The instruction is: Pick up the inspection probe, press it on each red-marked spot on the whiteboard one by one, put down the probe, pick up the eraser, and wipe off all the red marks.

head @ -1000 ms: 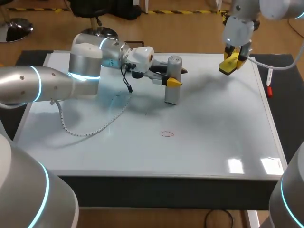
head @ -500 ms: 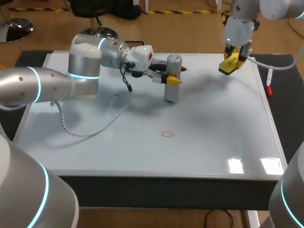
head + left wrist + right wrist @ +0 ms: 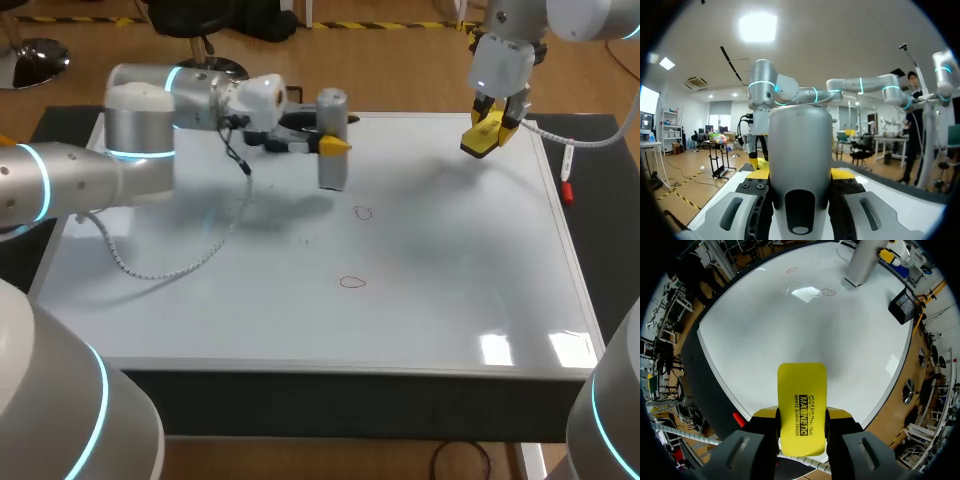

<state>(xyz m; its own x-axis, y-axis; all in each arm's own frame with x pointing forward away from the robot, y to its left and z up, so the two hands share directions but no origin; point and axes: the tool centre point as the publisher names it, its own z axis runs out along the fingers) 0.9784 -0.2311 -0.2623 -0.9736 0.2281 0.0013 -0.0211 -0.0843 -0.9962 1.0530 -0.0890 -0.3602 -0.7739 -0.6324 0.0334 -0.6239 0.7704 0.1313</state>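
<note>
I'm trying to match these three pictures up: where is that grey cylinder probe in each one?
Head view: the probe stands upright in the left claw, near the whiteboard's far edge.
Left wrist view: the probe fills the middle, between that claw's fingers.
Right wrist view: the probe is far across the board, beside a red ring mark.
Shared landmark: the whiteboard.

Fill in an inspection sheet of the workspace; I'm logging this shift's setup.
Surface: whiteboard, two red marks, unwiped.
Job's things: probe in left gripper; eraser in right gripper.
Clutter: red-capped pen beside the board's right edge.
Grippers: left shut on probe, right shut on eraser.
Cables: coiled white cable lies on the board's left part.
Surroundings: a lab with a person, shelves and chairs.
</note>
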